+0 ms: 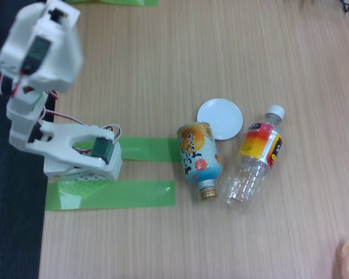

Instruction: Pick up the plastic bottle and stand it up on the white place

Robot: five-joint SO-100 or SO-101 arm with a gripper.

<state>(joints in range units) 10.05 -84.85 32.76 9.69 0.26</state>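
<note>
Task not begun: the plastic bottle (257,158) lies on its side beside the empty white disc (220,118); arm (41,64) folded back, gripper state indiscernible.

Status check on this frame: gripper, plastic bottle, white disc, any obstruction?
Arm folded back at left, gripper state unclear. Plastic bottle lying down, ungrasped, beside the white disc. Orange-and-blue bottle lying at the disc's other side, overlapping its edge.

wood table (163,70), bottles (two) — disc, tape
</note>
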